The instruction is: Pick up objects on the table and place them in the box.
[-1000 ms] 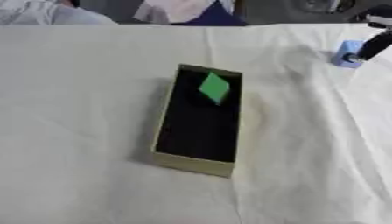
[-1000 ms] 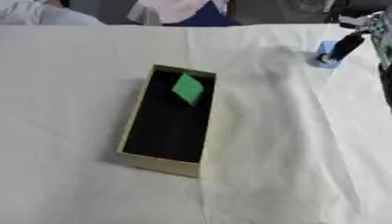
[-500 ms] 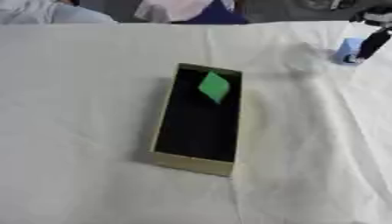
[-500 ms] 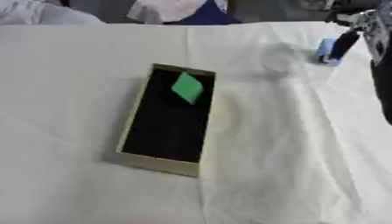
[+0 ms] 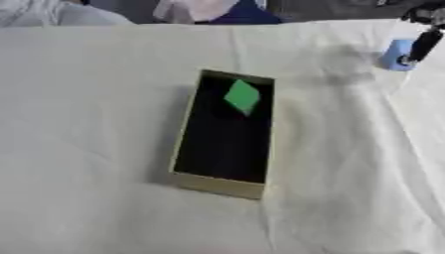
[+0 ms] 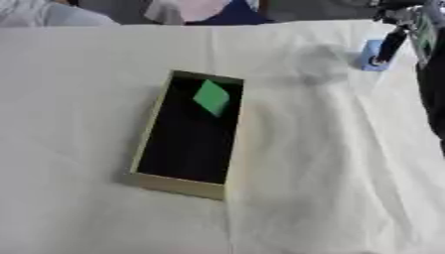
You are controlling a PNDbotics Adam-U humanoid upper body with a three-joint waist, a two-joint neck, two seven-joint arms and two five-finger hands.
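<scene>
On the worktop [image 5: 96, 149], which is covered with a creased white cloth, an open box [image 5: 224, 184] lies near the middle, its long side running away from the camera and slightly askew. Its walls are pale tan and its inside is black. Within it, toward the far end, a green cube leans tilted against the dark lining; the near part of the box interior shows only black.

At the far right of the cloth, well apart from the box, stands a small light-blue object [image 6: 372, 53], roughly cube-shaped. The robot's right hand [image 6: 389, 43] comes in from the upper right corner, black with silver parts, and a dark finger reaches down along the blue object's right side, touching or overlapping it in both views. Whether the fingers are curled round the object or only lie against it cannot be told, since the rest of the hand is cut off at the picture's edge. In the right eye view a dark strip of the right arm [image 6: 432, 94] runs down the right border.

The left hand shows in neither view. Beyond the far edge of the worktop, parts of people's clothing are visible, none touching the box or the blue object.
</scene>
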